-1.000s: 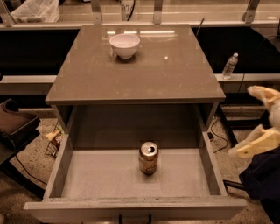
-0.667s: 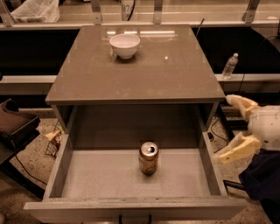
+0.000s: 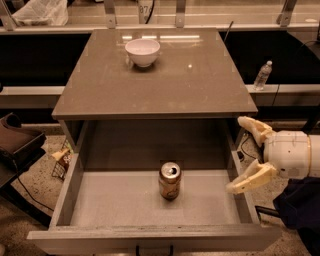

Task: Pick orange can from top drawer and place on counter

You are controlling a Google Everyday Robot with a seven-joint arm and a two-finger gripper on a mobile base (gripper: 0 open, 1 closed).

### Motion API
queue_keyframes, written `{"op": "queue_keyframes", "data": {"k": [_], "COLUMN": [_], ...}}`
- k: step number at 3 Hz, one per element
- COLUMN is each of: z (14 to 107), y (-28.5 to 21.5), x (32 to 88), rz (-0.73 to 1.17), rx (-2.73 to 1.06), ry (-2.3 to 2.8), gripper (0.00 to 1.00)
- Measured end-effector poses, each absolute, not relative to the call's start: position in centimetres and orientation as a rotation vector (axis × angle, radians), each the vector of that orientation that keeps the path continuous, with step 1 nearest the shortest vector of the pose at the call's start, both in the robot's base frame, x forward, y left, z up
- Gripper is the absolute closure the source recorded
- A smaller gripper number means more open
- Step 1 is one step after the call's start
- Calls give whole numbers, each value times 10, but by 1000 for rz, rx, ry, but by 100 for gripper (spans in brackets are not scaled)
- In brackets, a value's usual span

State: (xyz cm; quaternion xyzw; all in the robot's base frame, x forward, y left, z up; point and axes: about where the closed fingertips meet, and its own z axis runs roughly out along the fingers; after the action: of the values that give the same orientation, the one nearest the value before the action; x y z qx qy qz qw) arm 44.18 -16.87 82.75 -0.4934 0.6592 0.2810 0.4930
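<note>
The counter (image 3: 165, 85) is the biggest thing here, a wide, shiny grey-brown top. Under it the top drawer (image 3: 115, 202) is pulled all the way out. It is a shallow grey box with low walls and a scuffed front edge.

On the left, by the floor, sits a dark brown thing (image 3: 17, 145) - maybe a chair or a box, it is hard to tell. A see-through plastic bag (image 3: 40, 11) lies on the shelf at the far back left. A dark blue cloth (image 3: 300, 210) fills the bottom right corner.

A white bowl (image 3: 142, 51) stands on the far part of the counter, a little left of the middle. The orange can (image 3: 170, 181) stands upright on the drawer floor, near the middle, well apart from every wall. Its silver top shows a small dark hole. Nothing lies around the can and nothing covers it from above.

A small water bottle (image 3: 262, 76) stands on the ledge to the right of the counter. A crumpled snack wrapper (image 3: 61, 161) lies on the floor beside the drawer's left wall.

The arm comes in from the right edge, with a round white wrist (image 3: 292, 155). The gripper (image 3: 236, 155) hangs over the drawer's right wall, pointing left toward the can but well apart from it. Its two tan fingers (image 3: 255, 129) are spread wide - one up, one down - and they hold nothing.
</note>
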Motion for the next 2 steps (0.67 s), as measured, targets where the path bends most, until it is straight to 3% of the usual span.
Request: {"op": "queue_keyframes", "data": {"k": [2], "z": [721], "y": [-115], "x": [471], "rz": [743], "rx": [-1236], "ry": [1592], "gripper": [0]}}
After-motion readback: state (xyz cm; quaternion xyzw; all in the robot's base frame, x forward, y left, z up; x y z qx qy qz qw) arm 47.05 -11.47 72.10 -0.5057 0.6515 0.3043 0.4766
